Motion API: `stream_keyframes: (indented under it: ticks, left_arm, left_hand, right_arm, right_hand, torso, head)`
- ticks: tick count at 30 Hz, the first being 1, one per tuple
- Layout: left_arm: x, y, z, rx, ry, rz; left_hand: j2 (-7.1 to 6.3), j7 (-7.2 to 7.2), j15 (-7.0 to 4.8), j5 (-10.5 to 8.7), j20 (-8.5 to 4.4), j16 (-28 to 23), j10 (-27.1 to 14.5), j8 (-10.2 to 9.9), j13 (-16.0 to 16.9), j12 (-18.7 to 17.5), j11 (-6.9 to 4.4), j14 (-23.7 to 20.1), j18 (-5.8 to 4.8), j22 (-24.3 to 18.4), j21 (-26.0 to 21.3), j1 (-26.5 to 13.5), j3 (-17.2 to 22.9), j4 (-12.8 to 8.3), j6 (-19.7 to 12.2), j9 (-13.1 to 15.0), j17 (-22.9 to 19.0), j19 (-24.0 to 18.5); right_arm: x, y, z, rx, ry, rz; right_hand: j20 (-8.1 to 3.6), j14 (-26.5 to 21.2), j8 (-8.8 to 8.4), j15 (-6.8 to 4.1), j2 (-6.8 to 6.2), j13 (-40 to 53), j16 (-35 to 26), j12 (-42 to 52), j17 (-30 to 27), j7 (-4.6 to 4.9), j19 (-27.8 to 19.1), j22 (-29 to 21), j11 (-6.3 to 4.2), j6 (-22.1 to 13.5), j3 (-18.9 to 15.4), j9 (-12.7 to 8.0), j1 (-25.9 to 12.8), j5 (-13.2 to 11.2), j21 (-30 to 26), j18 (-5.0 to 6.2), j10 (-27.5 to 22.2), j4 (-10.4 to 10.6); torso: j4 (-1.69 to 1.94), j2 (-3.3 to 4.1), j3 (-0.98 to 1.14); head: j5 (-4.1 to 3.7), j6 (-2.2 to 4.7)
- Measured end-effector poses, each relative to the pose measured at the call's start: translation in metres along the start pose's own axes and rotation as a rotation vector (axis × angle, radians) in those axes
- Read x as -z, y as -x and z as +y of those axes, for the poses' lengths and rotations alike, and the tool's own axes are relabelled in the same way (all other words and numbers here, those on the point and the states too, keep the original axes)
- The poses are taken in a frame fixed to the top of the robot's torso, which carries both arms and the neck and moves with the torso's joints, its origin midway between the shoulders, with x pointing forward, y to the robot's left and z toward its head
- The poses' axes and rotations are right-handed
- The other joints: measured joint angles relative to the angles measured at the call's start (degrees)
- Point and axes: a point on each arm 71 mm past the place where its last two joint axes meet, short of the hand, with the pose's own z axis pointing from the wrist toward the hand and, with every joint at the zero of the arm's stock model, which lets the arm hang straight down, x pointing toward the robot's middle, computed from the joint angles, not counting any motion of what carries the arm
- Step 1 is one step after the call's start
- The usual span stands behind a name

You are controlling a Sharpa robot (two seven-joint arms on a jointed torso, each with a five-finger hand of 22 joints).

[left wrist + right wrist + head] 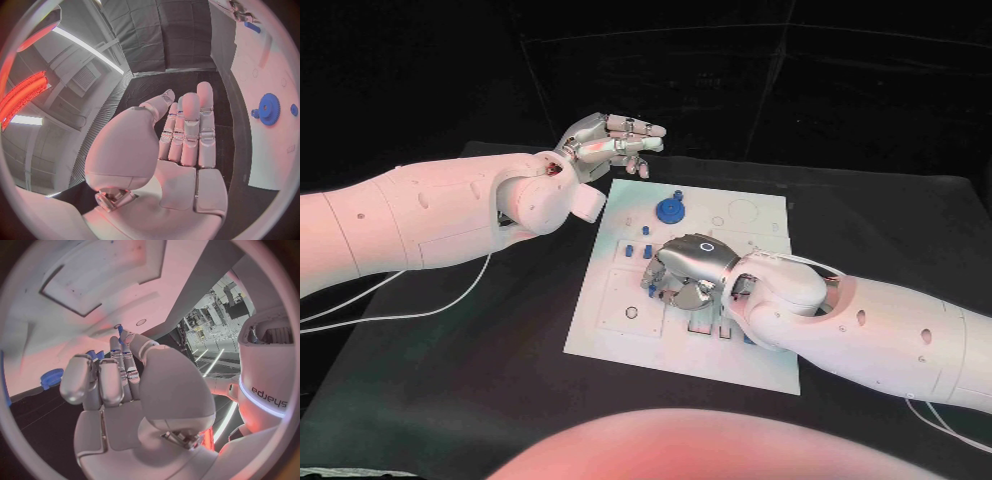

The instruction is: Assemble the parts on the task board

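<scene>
The white task board lies in the middle of the black table. A blue gear stands near its far edge, also seen as the blue gear on the board. Small blue pegs sit just left of my right hand. That hand hangs low over the board's middle, fingers pointing down. In the right wrist view the right hand pinches a small blue peg between thumb and fingertip above the board. My left hand is raised beyond the board's far left corner; the left hand is loosely curled, fingers partly bent, holding nothing.
Recesses and holes mark the board's surface, with a round hole near its left edge. Bare black table surrounds the board. A white cable trails beneath my left arm, and a black backdrop stands behind the table.
</scene>
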Motion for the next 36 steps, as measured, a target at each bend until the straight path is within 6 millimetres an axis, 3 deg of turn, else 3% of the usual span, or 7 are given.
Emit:
stream_keyframes:
  ticks: [36]
  left_arm:
    - [-0.0002, 0.0007, 0.0006, 0.002, 0.006, 0.004]
  left_hand:
    - [0.00, 0.00, 0.00, 0.00, 0.00, 0.0, 0.0, 0.0, 0.0, 0.0, 0.00, 0.0, 0.00, -0.1, 0.0, 0.0, -0.2, -0.2, 0.0, 0.0, -0.1, 0.0]
  right_arm:
    - [0.0042, -0.0006, -0.0002, 0.066, 0.001, -0.001]
  right_hand:
    - [0.00, 0.0, 0.00, 0.00, 0.00, 0.0, 0.0, 0.0, -0.1, 0.00, 0.0, 0.0, 0.00, 0.0, 0.2, 0.0, 0.0, 0.0, 0.0, 0.00, 0.0, -0.2]
  torso:
    - [-0.04, -0.03, 0.02]
  head:
    - [-0.35, -0.08]
